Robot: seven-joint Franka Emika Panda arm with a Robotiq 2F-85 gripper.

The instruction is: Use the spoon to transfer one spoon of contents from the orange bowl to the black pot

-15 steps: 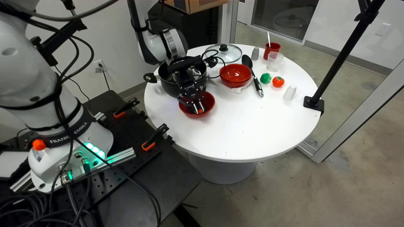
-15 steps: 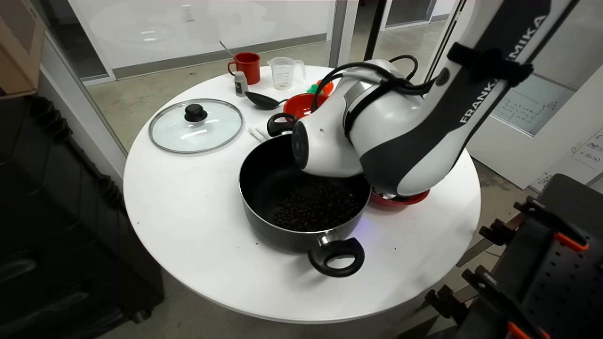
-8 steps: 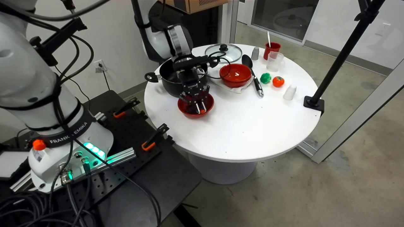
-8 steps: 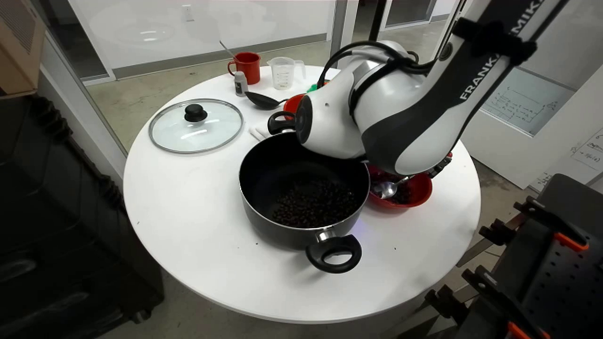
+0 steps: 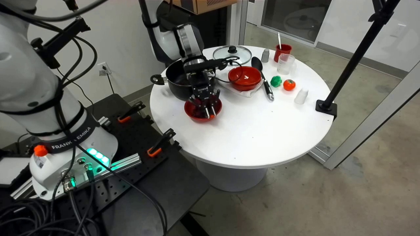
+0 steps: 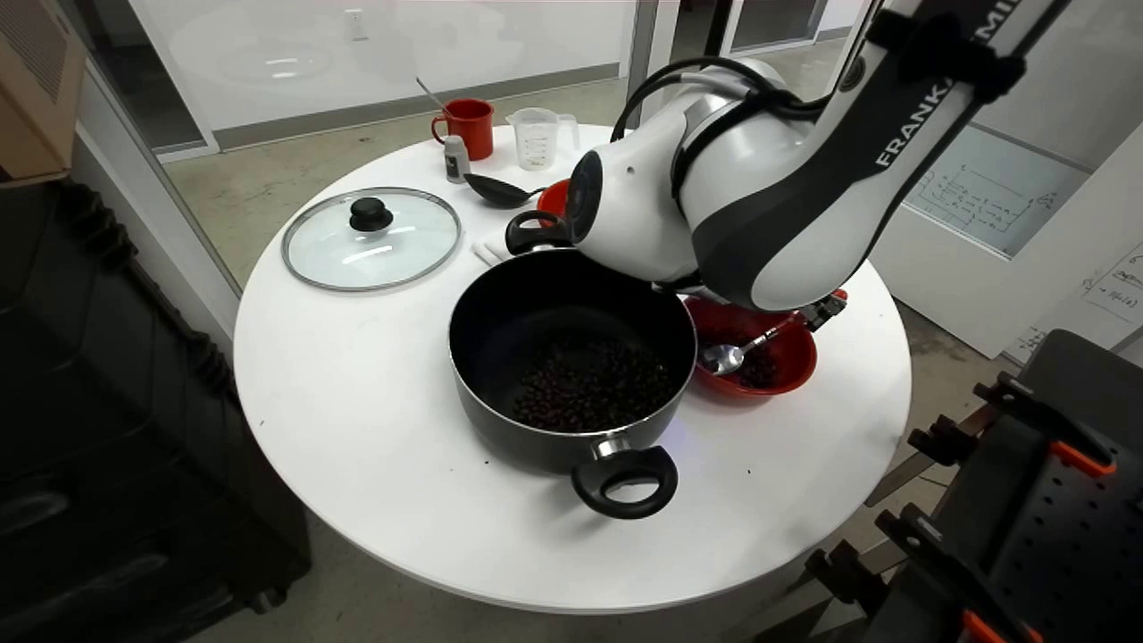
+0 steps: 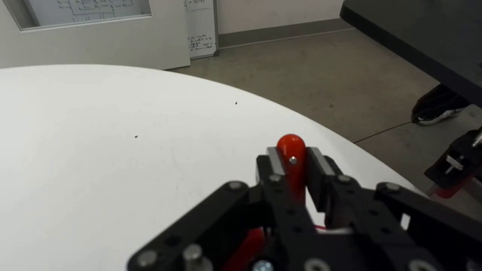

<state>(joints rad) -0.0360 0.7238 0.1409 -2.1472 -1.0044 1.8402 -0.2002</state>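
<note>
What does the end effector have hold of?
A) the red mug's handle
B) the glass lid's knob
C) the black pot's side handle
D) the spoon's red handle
D: the wrist view shows the spoon's red handle clamped in the end effector, and an exterior view shows it running on to the metal scoop.
</note>
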